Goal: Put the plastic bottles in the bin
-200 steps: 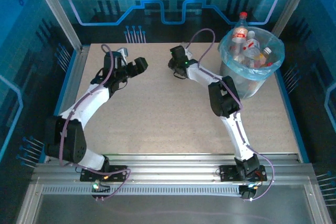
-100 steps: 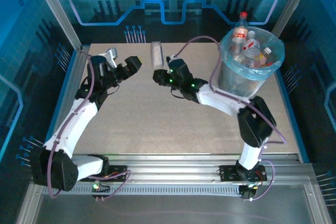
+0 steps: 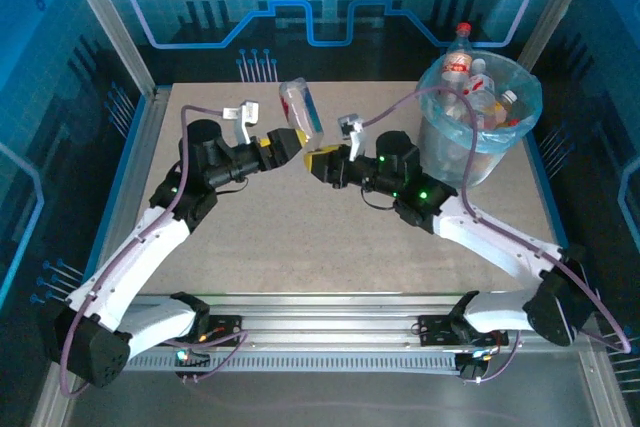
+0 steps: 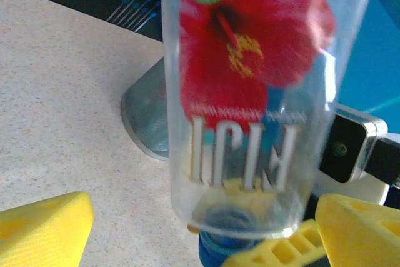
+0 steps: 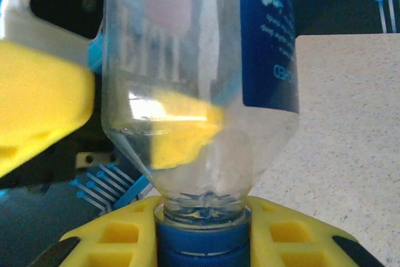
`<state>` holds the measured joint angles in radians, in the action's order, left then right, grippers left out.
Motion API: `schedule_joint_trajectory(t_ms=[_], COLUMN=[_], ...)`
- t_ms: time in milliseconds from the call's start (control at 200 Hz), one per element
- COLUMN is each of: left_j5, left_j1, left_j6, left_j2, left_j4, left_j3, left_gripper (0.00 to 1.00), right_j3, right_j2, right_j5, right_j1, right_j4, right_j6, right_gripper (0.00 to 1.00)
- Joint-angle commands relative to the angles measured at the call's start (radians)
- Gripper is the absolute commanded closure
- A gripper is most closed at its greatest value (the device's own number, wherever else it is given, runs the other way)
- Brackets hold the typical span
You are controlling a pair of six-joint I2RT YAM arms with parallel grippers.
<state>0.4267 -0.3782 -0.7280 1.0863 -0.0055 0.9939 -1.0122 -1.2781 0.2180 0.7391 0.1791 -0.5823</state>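
Speckled beige worktop inside blue-lit enclosure with aluminium posts. Round bin with pale-blue liner at far right corner; inside, several plastic bottles, one red-capped neck above rim. Mid-worktop, right end effector clamped on blue cap of upturned bottle, held off surface. Left end effector spread wide, fingers flanking that bottle.

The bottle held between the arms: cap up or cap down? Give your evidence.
The bottle is cap down: the right gripper clamps its blue cap at the bottom, the clear body rises above, and the label reads inverted.
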Motion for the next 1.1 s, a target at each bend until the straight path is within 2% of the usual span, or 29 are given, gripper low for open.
schedule_joint_trajectory(t_ms=[0,115,345,450,490,525,605,680,870,980,1096], left_j5=[-0.007,-0.024,-0.063,-0.083,-0.090,-0.096,-0.106,-0.121,-0.215,-0.278,-0.340], left_j1=[-0.042,-0.085,-0.107,-0.108,-0.108,-0.109,-0.108,-0.109,-0.135,-0.203,-0.297], left_j6=[0.014,0.038,0.051,0.069,0.077,0.084,0.111,0.156,0.392,0.524,0.619], left_j2=[-0.028,-0.039,-0.058,-0.072,-0.078,-0.081,-0.089,-0.099,-0.111,-0.102,-0.095], left_j4=[0.037,0.042,0.049,0.046,0.046,0.046,0.039,0.014,-0.177,-0.249,-0.240], left_j3=[0.017,0.029,0.026,0.023,0.024,0.025,0.030,0.040,0.105,0.123,0.109], left_gripper=[0.08,0.12,0.38,0.50,0.53,0.53,0.54,0.54,0.56,0.57,0.57], right_j3=[0.043,0.053,0.062,0.051,0.043,0.035,0.010,-0.028,-0.155,-0.281,-0.396], right_j2=[0.078,0.106,0.136,0.155,0.162,0.168,0.186,0.210,0.253,0.203,0.130], right_j5=[0.079,0.094,0.085,0.058,0.041,0.032,0.005,-0.027,-0.054,-0.117,-0.149], right_j1=[0.025,0.036,0.043,0.044,0.044,0.044,0.044,0.043,0.045,0.049,0.059], right_j4=[0.012,-0.019,-0.052,-0.086,-0.106,-0.120,-0.175,-0.248,-0.413,-0.509,-0.584], right_j6=[0.052,0.078,0.101,0.115,0.124,0.129,0.154,0.198,0.313,0.298,0.286], right_gripper=[0.93,0.93,0.89,0.80,0.73,0.64,0.36,0.24,0.19,0.19,0.18])
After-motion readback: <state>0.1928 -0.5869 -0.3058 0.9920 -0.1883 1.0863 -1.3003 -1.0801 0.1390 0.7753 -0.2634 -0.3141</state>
